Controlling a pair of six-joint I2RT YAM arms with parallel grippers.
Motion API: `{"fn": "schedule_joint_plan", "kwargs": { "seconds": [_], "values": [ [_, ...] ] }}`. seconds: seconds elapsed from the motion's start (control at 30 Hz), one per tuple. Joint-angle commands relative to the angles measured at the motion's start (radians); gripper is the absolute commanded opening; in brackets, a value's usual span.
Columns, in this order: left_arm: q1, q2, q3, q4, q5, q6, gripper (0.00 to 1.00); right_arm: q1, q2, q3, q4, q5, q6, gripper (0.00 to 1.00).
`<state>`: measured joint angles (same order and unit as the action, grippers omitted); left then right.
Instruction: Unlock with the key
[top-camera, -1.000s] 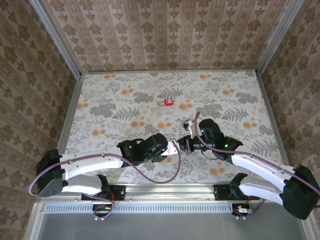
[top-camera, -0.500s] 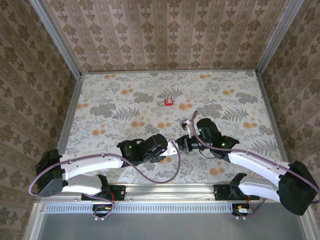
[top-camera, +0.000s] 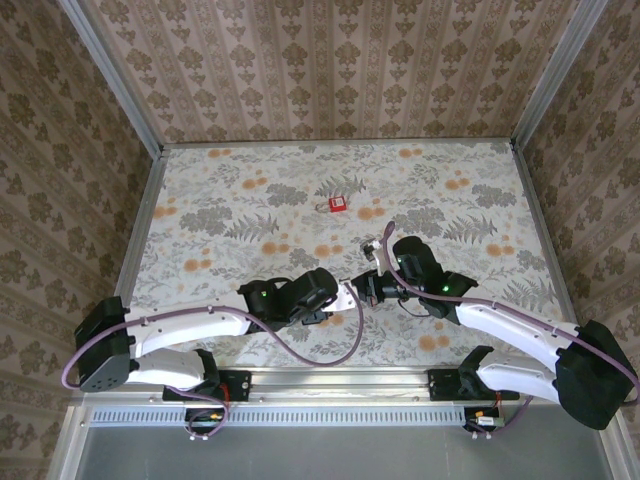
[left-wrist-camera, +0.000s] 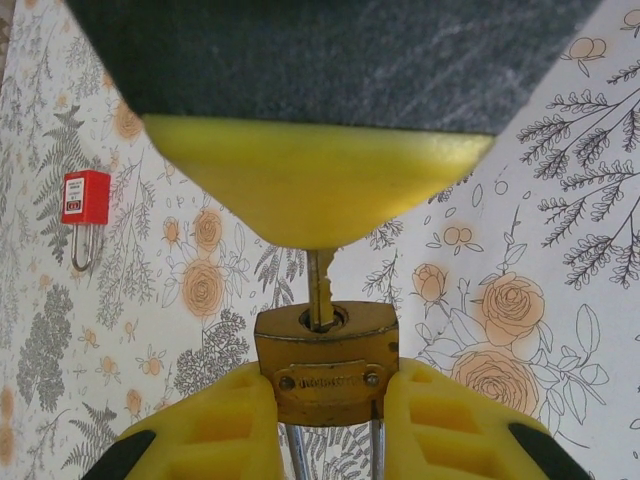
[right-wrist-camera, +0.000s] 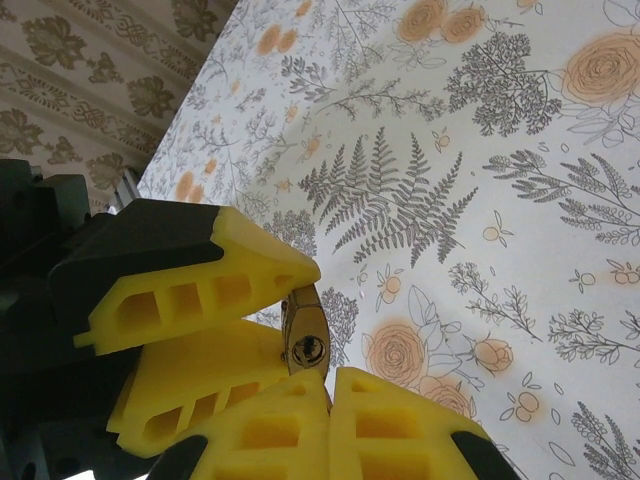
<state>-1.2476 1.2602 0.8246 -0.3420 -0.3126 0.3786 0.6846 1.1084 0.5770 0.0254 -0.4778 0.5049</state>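
Observation:
A brass padlock (left-wrist-camera: 325, 360) is clamped between the yellow fingers of my left gripper (left-wrist-camera: 325, 400), keyhole facing up and its steel shackle hanging below. A brass key (left-wrist-camera: 320, 285) stands at the keyhole. My right gripper (right-wrist-camera: 330, 385) is shut on the key's head, which is hidden between its pads. In the right wrist view the padlock (right-wrist-camera: 305, 335) sits just above my right fingertips, with the left gripper's fingers (right-wrist-camera: 200, 290) beside it. From above, the left gripper (top-camera: 345, 297) and right gripper (top-camera: 365, 288) meet tip to tip at the table's near middle.
A small red padlock (top-camera: 338, 204) with a steel shackle lies on the floral tablecloth farther back, also seen as the red padlock (left-wrist-camera: 85, 197) at left. Patterned walls enclose the table (top-camera: 460, 180) on three sides.
The right gripper has shifted slightly left toward the left gripper. The left arm has barely moved, and both grips are unchanged.

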Motion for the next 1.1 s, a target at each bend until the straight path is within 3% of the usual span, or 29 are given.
{"fn": "schedule_joint_plan", "kwargs": {
  "seconds": [0.0,0.77,1.07],
  "values": [
    [-0.033,-0.011,0.07,0.411,0.156,-0.005,0.13,0.033,0.037,0.014,0.032,-0.027,0.009,0.0],
    [-0.027,-0.015,0.062,0.466,0.192,-0.018,0.11,0.035,0.02,0.018,-0.022,-0.03,-0.013,0.0],
    [0.01,-0.009,0.028,0.429,0.173,-0.016,0.11,0.004,-0.05,0.028,-0.142,0.024,-0.064,0.0]
  ]
}}
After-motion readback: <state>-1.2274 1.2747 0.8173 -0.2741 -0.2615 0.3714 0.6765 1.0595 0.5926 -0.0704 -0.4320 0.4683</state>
